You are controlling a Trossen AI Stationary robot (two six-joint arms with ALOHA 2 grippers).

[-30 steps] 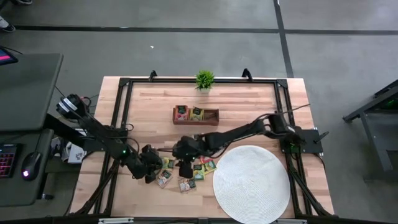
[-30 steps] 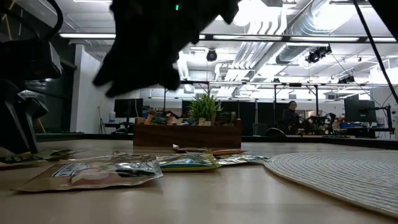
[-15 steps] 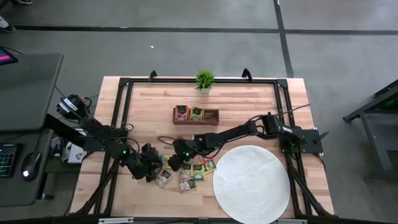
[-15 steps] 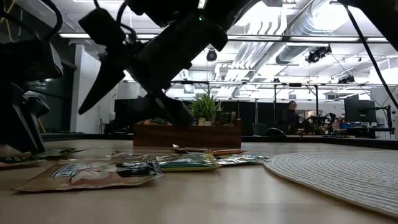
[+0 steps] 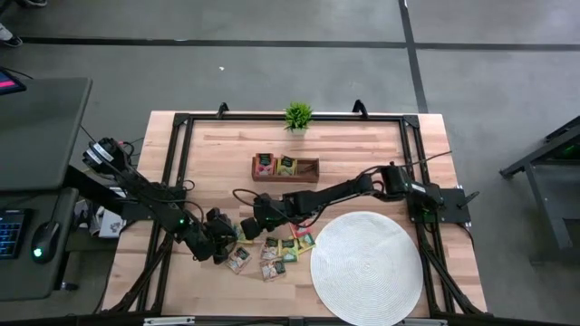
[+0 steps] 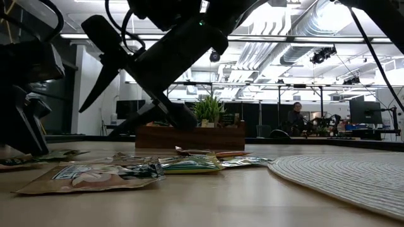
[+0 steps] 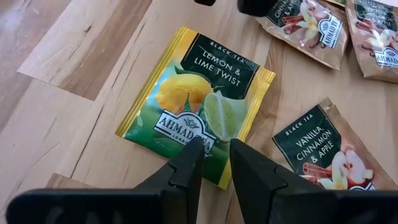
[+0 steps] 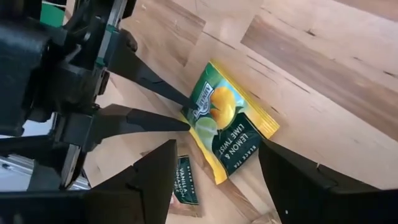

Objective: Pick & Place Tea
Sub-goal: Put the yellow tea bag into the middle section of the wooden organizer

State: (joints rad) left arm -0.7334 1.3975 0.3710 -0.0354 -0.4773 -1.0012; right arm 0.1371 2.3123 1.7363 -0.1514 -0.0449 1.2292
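A yellow-green lemon-and-lime tea packet (image 7: 196, 106) (image 8: 230, 130) lies flat on the wood. My left gripper (image 7: 216, 148) (image 5: 227, 241) slants down at the packet's near edge, its fingers only a narrow gap apart. My right gripper (image 8: 217, 144) (image 5: 247, 227) hovers beside the packet, wide open and facing the left gripper; the low view shows its spread fingers (image 6: 136, 116) above the table. More tea packets (image 5: 276, 249) lie loose to the right, among them a vanilla-cinnamon-apple one (image 7: 323, 149). My left gripper's fingertips (image 7: 193, 146) stand at the lemon-and-lime packet's edge (image 7: 214, 177), slanting down from the table's left. The packet's flat face shows in the gap between them. I cannot tell whether they touch it.
A wooden box (image 5: 285, 168) with two packets stands farther back at mid-table. A small potted plant (image 5: 297, 115) sits at the far edge. The round white mat (image 5: 367, 267) covers the near right. Bare wood lies left of the box and along the far side.
My right gripper has come down a little beside the left gripper. It has tipped from pointing down to a slant, and its fingers now show spread wide. The packets have stayed put.
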